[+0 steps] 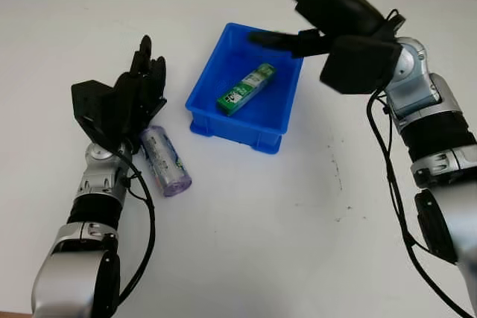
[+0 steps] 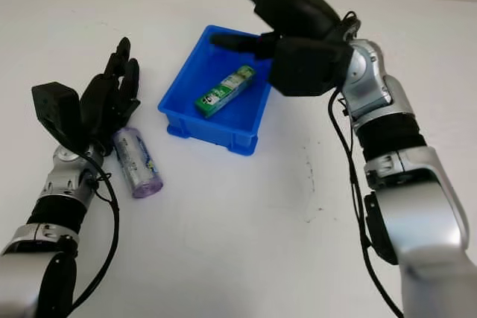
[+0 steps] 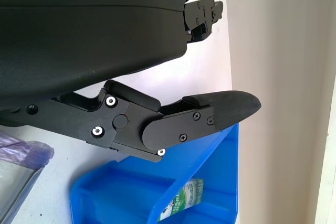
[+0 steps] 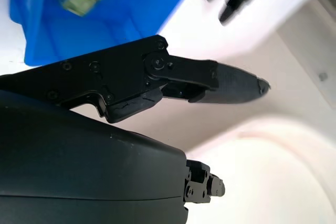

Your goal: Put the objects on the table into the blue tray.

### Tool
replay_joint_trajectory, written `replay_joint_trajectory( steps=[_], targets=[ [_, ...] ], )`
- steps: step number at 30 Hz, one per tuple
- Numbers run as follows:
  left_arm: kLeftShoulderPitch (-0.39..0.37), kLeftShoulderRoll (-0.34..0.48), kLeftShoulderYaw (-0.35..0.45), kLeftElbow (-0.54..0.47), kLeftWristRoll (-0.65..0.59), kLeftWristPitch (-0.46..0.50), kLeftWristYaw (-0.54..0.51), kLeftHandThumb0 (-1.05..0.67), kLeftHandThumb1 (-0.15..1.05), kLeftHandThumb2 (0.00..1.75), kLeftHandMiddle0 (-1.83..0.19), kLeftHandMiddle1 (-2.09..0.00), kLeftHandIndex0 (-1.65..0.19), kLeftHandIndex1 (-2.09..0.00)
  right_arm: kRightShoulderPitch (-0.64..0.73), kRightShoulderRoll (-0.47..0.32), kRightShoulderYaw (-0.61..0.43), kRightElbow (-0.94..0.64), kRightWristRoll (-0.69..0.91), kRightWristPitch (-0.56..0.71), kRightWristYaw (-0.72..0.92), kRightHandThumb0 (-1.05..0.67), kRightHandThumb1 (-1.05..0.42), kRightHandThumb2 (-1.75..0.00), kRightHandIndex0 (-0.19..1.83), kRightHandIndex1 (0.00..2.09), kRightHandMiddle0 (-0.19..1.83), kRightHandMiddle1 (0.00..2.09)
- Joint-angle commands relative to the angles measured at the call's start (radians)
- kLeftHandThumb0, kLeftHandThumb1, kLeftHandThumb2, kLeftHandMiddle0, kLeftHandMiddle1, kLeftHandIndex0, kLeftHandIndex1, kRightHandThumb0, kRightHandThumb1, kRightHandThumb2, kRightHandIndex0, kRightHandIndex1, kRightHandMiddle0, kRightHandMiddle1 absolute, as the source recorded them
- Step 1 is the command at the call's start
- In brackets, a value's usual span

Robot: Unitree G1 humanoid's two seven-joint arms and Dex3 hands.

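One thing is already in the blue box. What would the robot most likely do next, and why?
Probably close the open left hand around the purple-wrapped cylindrical packet lying on the white table just beside it. The green rectangular pack already lies in the blue plastic tray, and the open right hand hangs above the tray's far side, holding nothing.

Both arms are silver metal with black bands at the joints and thin black cables looping along the outside; the left hand point(image 1: 127, 102) and right hand point(image 1: 335, 31) are matte black, with smooth rounded shells. The fingers point(image 3: 220, 111) are jointed black links fastened with small silver screws; their tips are rounded pads.
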Motion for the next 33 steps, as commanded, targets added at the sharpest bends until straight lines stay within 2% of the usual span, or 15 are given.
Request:
replay_joint_trajectory(
  steps=[1, 7, 12, 15, 24, 33],
  targets=[
    [-0.01, 0.003, 0.0, 0.01, 0.002, -0.01, -0.006, -0.72, 1.05, 0.66, 0.19, -0.05, 0.19, -0.05, 0.036, 0.008, -0.046, -0.042, 0.034, 0.028, -0.028, -0.83, -1.05, -0.79, -0.17, 0.03, -0.15, 0.03],
    [-0.011, 0.007, 0.006, 0.011, -0.002, -0.01, -0.013, -0.73, 1.05, 0.65, 0.19, -0.05, 0.18, -0.05, 0.166, 0.036, -0.176, -0.134, 0.204, 0.229, -0.024, -0.9, -1.05, -0.78, -0.19, 0.0, -0.19, 0.0],
    [-0.014, 0.019, 0.007, 0.023, 0.004, -0.03, -0.015, -0.72, 1.05, 0.65, 0.18, -0.06, 0.17, -0.06, 0.315, 0.042, -0.244, -0.252, 0.289, 0.448, -0.023, -0.84, -1.05, -0.83, -0.19, 0.0, -0.19, 0.0],
    [-0.019, 0.02, 0.01, 0.023, -0.004, -0.015, -0.017, -0.73, 1.05, 0.64, 0.18, -0.06, 0.17, -0.06, 0.399, 0.066, -0.276, -0.344, 0.311, 0.524, -0.061, -0.81, -1.05, -0.82, -0.19, 0.0, -0.19, 0.0],
    [-0.032, 0.025, 0.011, 0.039, -0.003, -0.019, -0.023, -0.71, 1.05, 0.64, 0.17, -0.06, 0.17, -0.06, 0.5, 0.122, -0.36, -0.427, 0.371, 0.535, -0.136, -0.81, -1.05, -0.82, -0.19, 0.0, -0.19, 0.0],
    [-0.029, 0.041, -0.001, 0.029, 0.015, -0.048, -0.033, -0.7, 1.05, 0.67, 0.18, -0.05, 0.18, -0.05, 0.515, 0.151, -0.352, -0.472, 0.376, 0.58, -0.142, -0.75, -1.05, -0.86, -0.19, 0.0, -0.19, 0.0]
  ],
)
